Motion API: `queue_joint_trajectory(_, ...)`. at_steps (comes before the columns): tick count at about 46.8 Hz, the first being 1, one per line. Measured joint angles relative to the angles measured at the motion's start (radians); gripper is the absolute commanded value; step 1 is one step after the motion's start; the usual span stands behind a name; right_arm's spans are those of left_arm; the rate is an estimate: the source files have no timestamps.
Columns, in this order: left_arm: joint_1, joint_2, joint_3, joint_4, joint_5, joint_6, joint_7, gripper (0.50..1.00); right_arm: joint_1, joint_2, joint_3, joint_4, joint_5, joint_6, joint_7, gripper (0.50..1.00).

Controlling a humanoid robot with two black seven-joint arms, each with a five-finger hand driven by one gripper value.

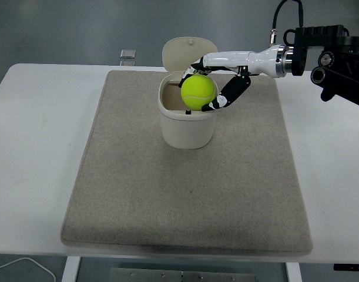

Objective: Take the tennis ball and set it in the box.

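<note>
Right hand [217, 82], fingers [226, 97] curled around the tennis ball [198, 91], poised over the open box [187, 123]; right of its centre, already opening to release.

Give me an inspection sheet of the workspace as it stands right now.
Surface: white table with a beige mat on it.
Job's things: tennis ball held over the open box, lid tipped back.
Clutter: small grey object at the far edge.
Hands: right hand gripping the ball; left not in view.
Cables: black cable above the right arm; white cord bottom left.
Surroundings: grey floor.
</note>
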Motion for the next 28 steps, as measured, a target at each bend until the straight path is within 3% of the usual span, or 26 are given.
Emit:
queue_joint_trajectory(11, 0.000, 0.000, 0.000, 0.000, 0.000, 0.000, 0.000, 0.992, 0.003, -0.005, -0.002, 0.000, 0.001, 0.003, 0.000, 0.893)
queue_joint_trajectory(22, 0.000, 0.000, 0.000, 0.000, 0.000, 0.000, 0.000, 0.990, 0.012, -0.018, 0.002, 0.002, 0.020, 0.022, 0.000, 0.893)
queue_joint_trajectory(28, 0.000, 0.000, -0.001, 0.000, 0.000, 0.000, 0.000, 0.992, 0.017, -0.029, 0.015, 0.007, 0.034, 0.097, 0.001, 0.893)
